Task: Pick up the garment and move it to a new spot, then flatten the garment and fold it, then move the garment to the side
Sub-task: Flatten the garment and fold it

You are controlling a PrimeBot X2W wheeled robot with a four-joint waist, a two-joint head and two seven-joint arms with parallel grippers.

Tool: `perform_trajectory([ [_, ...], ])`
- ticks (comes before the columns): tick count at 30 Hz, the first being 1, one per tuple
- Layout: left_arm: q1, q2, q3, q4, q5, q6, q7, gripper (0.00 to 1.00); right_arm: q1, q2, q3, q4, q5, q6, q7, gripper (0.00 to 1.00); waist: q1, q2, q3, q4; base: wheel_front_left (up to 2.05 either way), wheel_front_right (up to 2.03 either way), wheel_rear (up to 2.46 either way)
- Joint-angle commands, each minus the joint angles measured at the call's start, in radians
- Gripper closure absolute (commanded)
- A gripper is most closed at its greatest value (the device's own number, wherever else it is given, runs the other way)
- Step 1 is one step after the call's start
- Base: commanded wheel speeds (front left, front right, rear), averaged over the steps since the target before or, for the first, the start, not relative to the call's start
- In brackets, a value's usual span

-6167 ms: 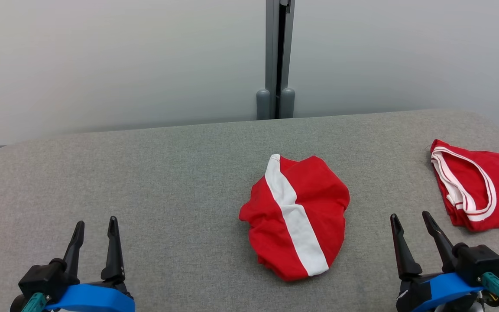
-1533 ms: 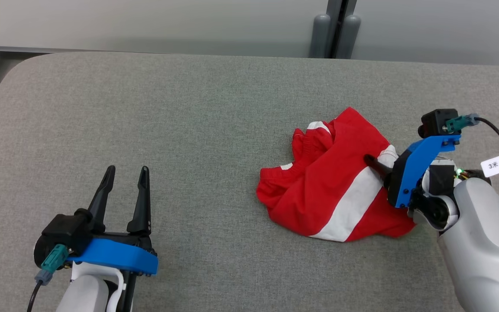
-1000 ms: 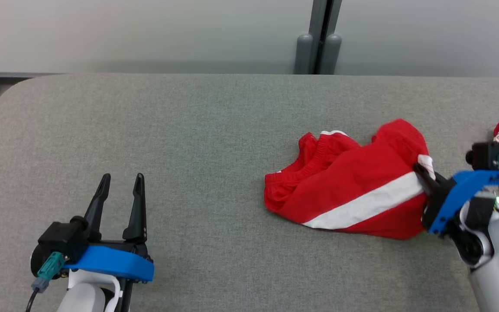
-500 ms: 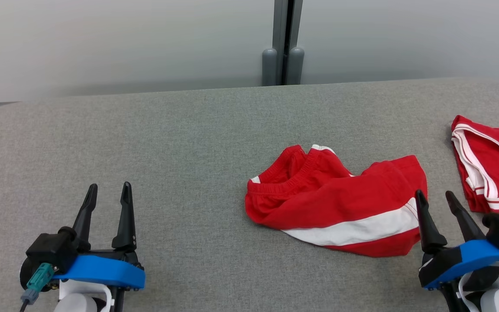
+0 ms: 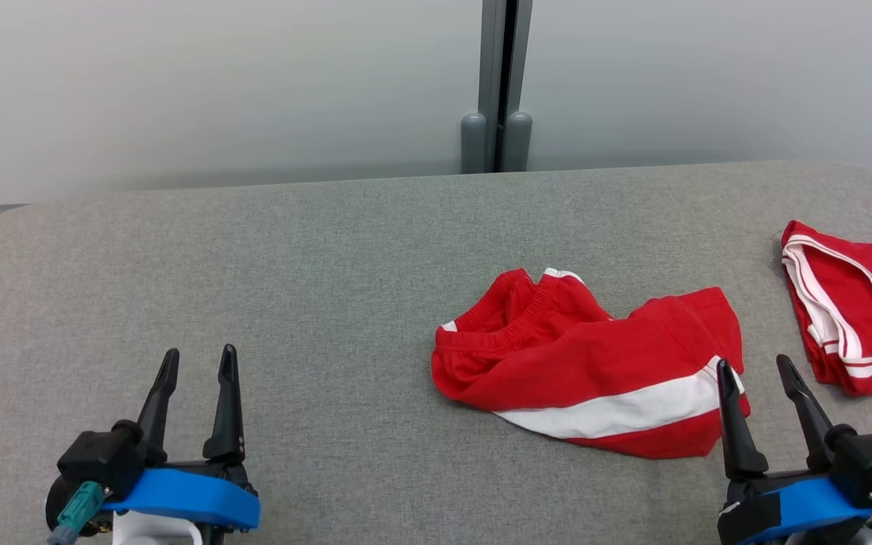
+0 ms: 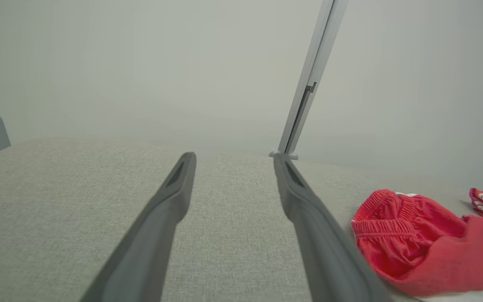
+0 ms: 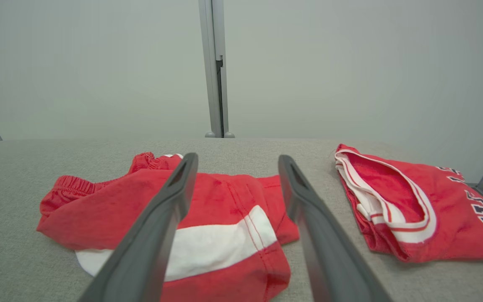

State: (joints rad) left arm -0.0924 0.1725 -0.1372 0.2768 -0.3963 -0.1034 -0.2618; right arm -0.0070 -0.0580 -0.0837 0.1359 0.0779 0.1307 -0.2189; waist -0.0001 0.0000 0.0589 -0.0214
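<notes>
Red shorts with a white side stripe [image 5: 595, 363] lie crumpled on the grey table, right of centre, waistband toward the left. In the right wrist view the shorts [image 7: 220, 218] lie just beyond the fingers, and the left wrist view catches their waistband [image 6: 409, 239] at the right. My right gripper [image 5: 754, 367] stands open at the lower right, its left fingertip at the shorts' right hem, holding nothing. Far from the shorts, at the lower left, my left gripper [image 5: 200, 356] is open and empty.
A folded red jersey with white trim [image 5: 852, 303] lies at the table's right edge, also in the right wrist view [image 7: 417, 205]. A grey post [image 5: 496, 83] stands behind the padded table [image 5: 254, 288]. The table's left half is bare fabric.
My right gripper dragged the shorts rightward, let go and drew back to the lower right, open. The shorts now lie spread wider. The head camera has swung during this.
</notes>
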Motion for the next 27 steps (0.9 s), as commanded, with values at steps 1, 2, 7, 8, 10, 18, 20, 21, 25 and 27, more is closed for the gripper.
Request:
perform_trajectory([
  [1,0.014,-0.003,0.008,0.004,0.007,-0.001,-0.004,0.00,0.013,0.004,0.002,0.001,-0.007,0.000,-0.004,0.00,0.0001,0.0000,-0.001,-0.001,0.00,0.00,0.00],
  [2,0.015,-0.001,0.003,0.009,0.011,-0.002,-0.004,0.00,0.010,0.004,0.002,0.000,-0.005,0.000,-0.002,0.00,0.0001,0.0000,-0.001,-0.001,0.00,0.00,0.00],
  [7,-0.049,0.001,-0.073,0.044,0.041,-0.014,0.018,0.00,-0.011,0.006,0.017,-0.006,0.008,0.000,0.016,0.00,0.0001,0.0000,0.009,-0.013,0.00,0.00,0.00],
  [8,-0.049,0.001,-0.073,0.044,0.041,-0.014,0.018,0.00,-0.011,0.006,0.017,-0.006,0.008,0.000,0.016,0.00,0.0001,0.0000,0.009,-0.013,0.00,0.00,0.00],
  [10,-0.090,0.003,-0.131,0.074,0.055,-0.022,0.057,0.00,-0.017,0.006,0.026,-0.004,0.011,0.000,0.020,0.00,0.0001,0.0000,0.016,-0.020,0.00,0.00,0.00],
  [18,-0.327,0.003,-0.437,0.166,0.027,-0.029,0.269,0.00,-0.034,0.007,0.053,0.008,0.020,0.000,0.016,0.00,0.0001,0.0000,0.048,-0.051,0.00,0.00,0.00],
  [20,-0.388,0.008,-0.508,0.188,0.005,-0.027,0.322,0.00,-0.038,0.007,0.061,0.012,0.026,0.000,0.015,0.00,0.0001,0.0000,0.057,-0.058,0.00,0.00,0.00],
  [21,-0.419,0.007,-0.537,0.201,-0.007,-0.027,0.352,0.00,-0.042,0.007,0.064,0.014,0.029,0.000,0.014,0.00,0.0001,0.0000,0.062,-0.062,0.00,0.00,0.00],
  [25,-0.533,0.002,-0.621,0.268,-0.044,-0.027,0.469,0.00,-0.058,0.007,0.081,0.021,0.036,0.000,0.011,0.00,0.0001,0.0000,0.084,-0.082,0.00,0.00,0.00],
  [27,-0.599,0.006,-0.686,0.314,-0.055,-0.027,0.541,0.00,-0.070,0.007,0.089,0.027,0.041,0.000,0.008,0.00,0.0001,0.0000,0.102,-0.099,0.00,0.00,0.00],
])
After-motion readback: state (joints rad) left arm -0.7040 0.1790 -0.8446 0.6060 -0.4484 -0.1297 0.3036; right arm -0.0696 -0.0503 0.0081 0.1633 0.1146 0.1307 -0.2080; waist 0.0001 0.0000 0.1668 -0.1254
